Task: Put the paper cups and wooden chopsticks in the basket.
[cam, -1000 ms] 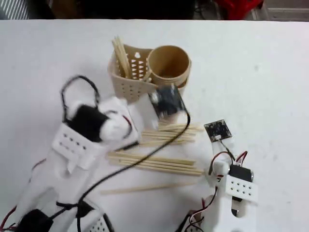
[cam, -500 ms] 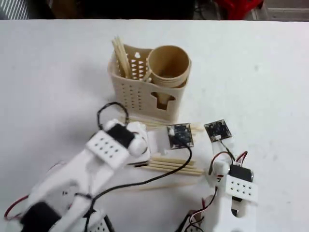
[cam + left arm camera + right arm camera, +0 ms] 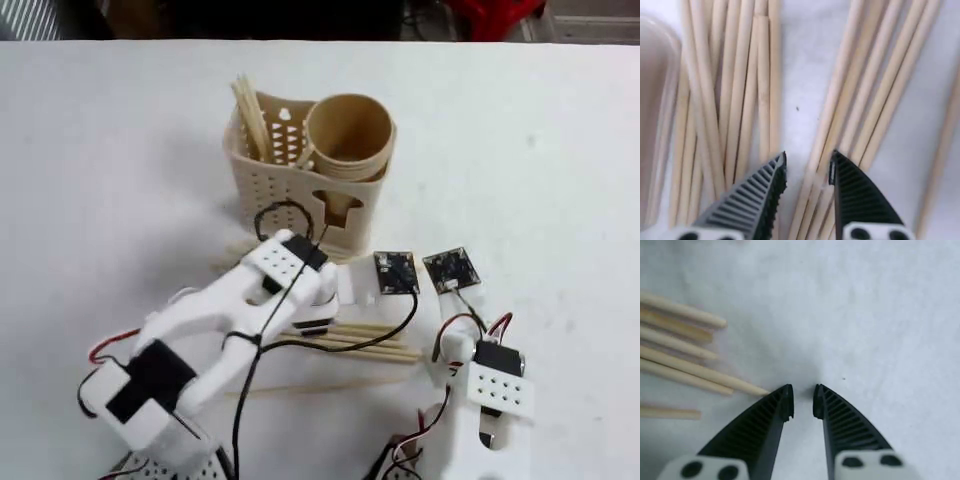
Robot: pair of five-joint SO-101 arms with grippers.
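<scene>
Going for the loose wooden chopsticks [image 3: 742, 100]: left gripper [image 3: 807, 164] hangs low over them on the table [image 3: 520, 150] just in front of the basket [image 3: 270, 195], jaws apart and empty, paper cups [image 3: 350, 130] already inside; next likely needs centring on one bundle, then closing.

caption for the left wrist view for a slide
Open left end effector over loose wooden chopsticks on the white table.

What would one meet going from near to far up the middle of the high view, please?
lone chopstick → bundle of loose chopsticks → basket
</scene>
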